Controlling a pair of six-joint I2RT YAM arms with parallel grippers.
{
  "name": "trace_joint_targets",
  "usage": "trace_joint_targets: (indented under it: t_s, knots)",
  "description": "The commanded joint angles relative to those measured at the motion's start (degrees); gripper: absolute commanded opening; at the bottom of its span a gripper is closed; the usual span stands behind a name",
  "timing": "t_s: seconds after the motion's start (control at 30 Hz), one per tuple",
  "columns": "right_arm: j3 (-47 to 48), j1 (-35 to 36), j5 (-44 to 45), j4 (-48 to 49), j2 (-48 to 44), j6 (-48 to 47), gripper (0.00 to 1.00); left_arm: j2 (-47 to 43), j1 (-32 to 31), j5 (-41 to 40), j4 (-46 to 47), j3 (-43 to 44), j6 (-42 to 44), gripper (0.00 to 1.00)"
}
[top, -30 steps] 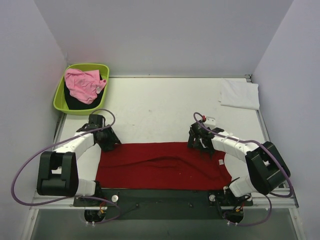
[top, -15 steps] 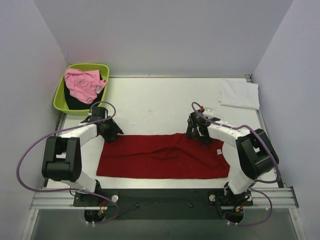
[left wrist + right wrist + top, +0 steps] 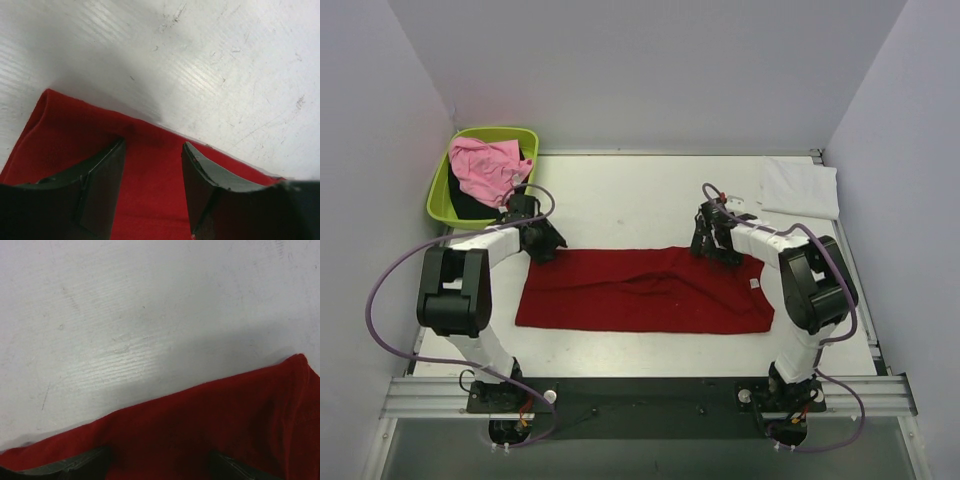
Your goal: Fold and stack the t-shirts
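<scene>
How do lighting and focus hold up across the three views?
Top external: evenly lit and sharp, no glare. Left wrist: glare on the table, the near jaws blurred, a soft shadow just beyond the red t-shirt. Right wrist: soft throughout, a bright patch mid-table, a shadow band above the shirt's edge.

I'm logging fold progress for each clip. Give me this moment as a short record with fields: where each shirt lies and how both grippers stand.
red t-shirt: folded into a long band, flat across the table
left gripper: partly open, over the band's far edge by its left corner
right gripper: open, over the band's far edge toward its right end
white t-shirt: folded, at the table's far right corner
pink t-shirt: crumpled in the lime-green tub
black t-shirt: in the tub, under the pink one
</scene>
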Motion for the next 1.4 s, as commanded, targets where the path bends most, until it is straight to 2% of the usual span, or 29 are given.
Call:
trace_joint_targets:
  t_s: [0.0, 0.27, 0.5, 0.6, 0.73, 0.9, 1.27, 1.37]
  knots:
    - [1.45, -0.88, -2.46, -2.43, 4.11, -1.42, 0.8, -1.67, 0.58, -5.87, -3.35, -3.55, 1.99, 0.59]
    - [4.88, -0.88, -2.73, -3.75, 4.47, -3.1, 0.8, -7.21, 0.76, -5.0, -3.79, -4.7, 2.34, 0.59]
    - [3.56, 2.28, -0.53, -5.07, -5.36, -3.63, 0.81, -14.15, 0.58, -1.57, -5.72, -1.71, 3.39, 0.6]
    - [3.91, 3.25, -0.53, -6.74, -6.34, -3.1, 0.8, -16.17, 0.41, -0.16, -6.95, -0.39, 3.83, 0.6]
    - [2.68, 4.13, -1.41, -6.65, -6.26, -2.05, 0.64, -18.11, 0.32, 0.28, -7.66, -0.3, 4.1, 0.6]
    - [1.45, 4.74, -2.19, -5.43, -4.41, -1.08, 0.52, -19.08, 0.32, 0.19, -8.01, -1.0, 4.62, 0.6]
    - [1.45, 4.83, -3.08, -4.19, -1.25, -0.81, 0.43, -19.17, 0.67, -0.07, -8.62, -1.18, 5.5, 0.6]
    - [1.63, 4.92, -3.17, -4.02, -0.81, -0.73, 0.38, -19.35, 0.67, -0.16, -8.97, -1.01, 5.76, 0.6]
